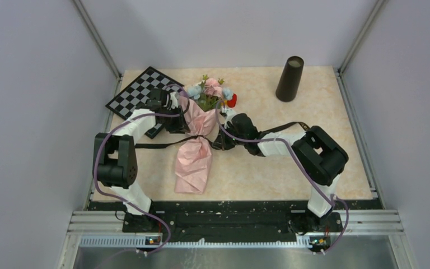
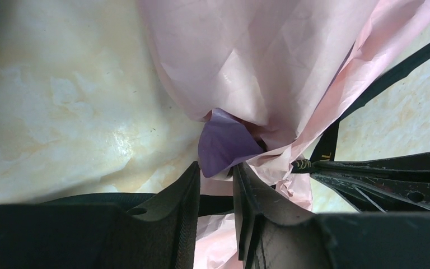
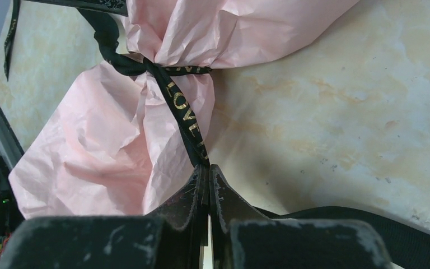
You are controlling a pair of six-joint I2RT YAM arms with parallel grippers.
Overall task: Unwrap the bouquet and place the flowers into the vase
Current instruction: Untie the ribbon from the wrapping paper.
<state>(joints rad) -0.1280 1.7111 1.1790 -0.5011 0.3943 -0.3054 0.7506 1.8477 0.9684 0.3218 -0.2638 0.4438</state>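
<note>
Pink crinkled paper wraps the bouquet, lying on the desk seen from above, flowers at its far end, the vase upright well to its right. Left wrist: the left tool pinches the bouquet's paper edge beside lilac lining. Right wrist: the right tool is pressed together on the black ribbon tied round the bouquet.

Left arm: elbow folded up above its base, forearm reaching out toward 1 o'clock.
Left gripper: tipped down, jaws drawn narrow, nipping a fold of the bouquet paper at the fingertips.
Right arm: elbow high, forearm stretched low toward 9 o'clock.
Right gripper: jaws pinched tight on the ribbon.
Spacing: grippers near each other, left at 10 o'clock from right.
</note>
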